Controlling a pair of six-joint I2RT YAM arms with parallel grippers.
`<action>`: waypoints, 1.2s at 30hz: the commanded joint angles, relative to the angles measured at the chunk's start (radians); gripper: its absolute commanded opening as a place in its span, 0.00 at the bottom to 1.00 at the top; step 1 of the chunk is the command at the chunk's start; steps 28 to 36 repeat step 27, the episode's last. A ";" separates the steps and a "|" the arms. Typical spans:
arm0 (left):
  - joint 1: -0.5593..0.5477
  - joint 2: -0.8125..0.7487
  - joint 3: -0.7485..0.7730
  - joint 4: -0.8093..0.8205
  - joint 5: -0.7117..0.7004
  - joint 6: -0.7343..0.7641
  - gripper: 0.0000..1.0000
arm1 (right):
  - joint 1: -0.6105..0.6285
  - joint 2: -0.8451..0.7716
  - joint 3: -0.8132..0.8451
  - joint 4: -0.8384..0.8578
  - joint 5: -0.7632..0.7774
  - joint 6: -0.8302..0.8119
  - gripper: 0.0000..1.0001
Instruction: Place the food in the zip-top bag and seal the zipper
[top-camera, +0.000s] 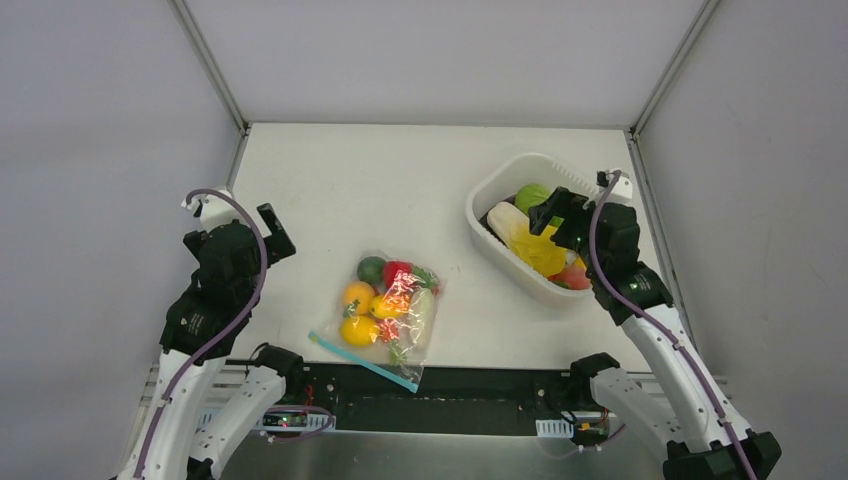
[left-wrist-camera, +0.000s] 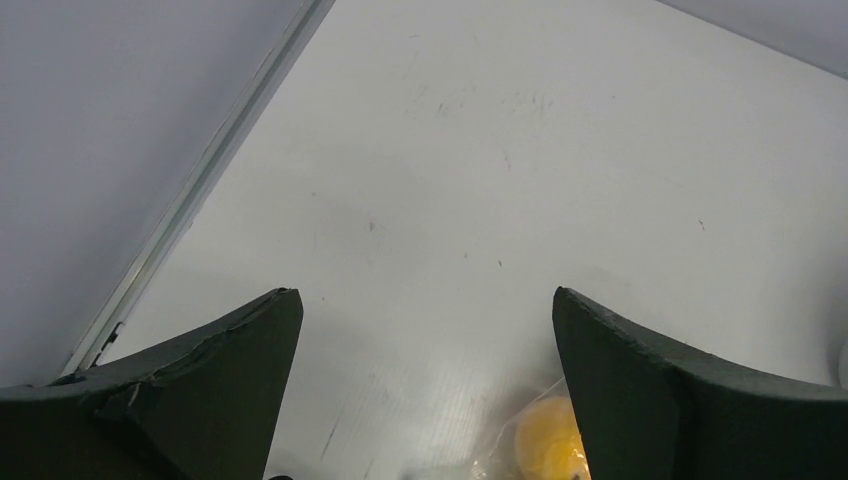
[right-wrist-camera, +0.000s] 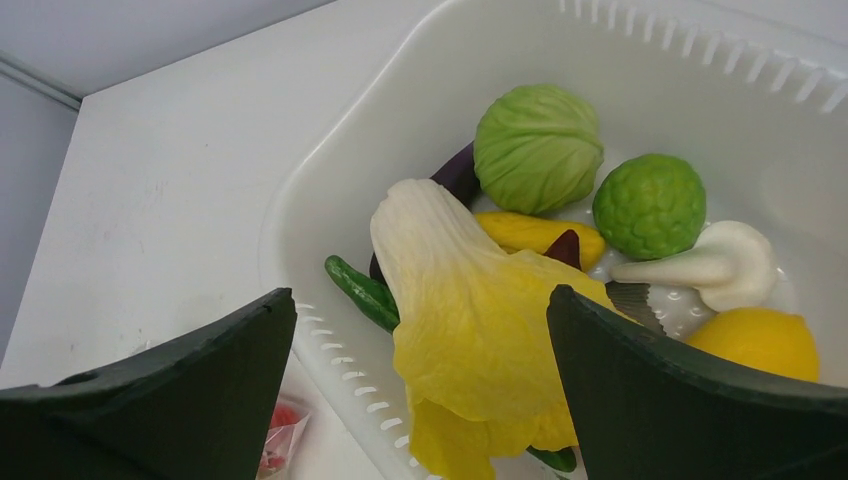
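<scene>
The zip-top bag lies flat at the table's front centre. Green, red, orange and yellow food is inside it. Its teal zipper runs along the near edge. More food fills a white tub at the right: a yellow-white leafy piece, a green cabbage, a bumpy green fruit and a lemon. My right gripper hovers open above the leafy piece, holding nothing. My left gripper is open over bare table left of the bag. A bagged yellow fruit shows at its lower edge.
The tub's slotted near wall lies between the right fingers and the bag's red corner. Grey enclosure walls and metal rails border the table on the left, back and right.
</scene>
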 joint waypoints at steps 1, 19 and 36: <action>0.007 0.023 -0.016 -0.023 -0.046 -0.037 1.00 | -0.006 -0.013 -0.026 0.050 -0.045 0.051 1.00; 0.007 -0.021 -0.103 0.009 0.021 -0.087 1.00 | -0.005 -0.178 -0.107 0.013 -0.125 0.133 1.00; 0.007 -0.028 -0.118 0.018 0.025 -0.081 1.00 | -0.005 -0.163 -0.110 0.007 -0.136 0.158 1.00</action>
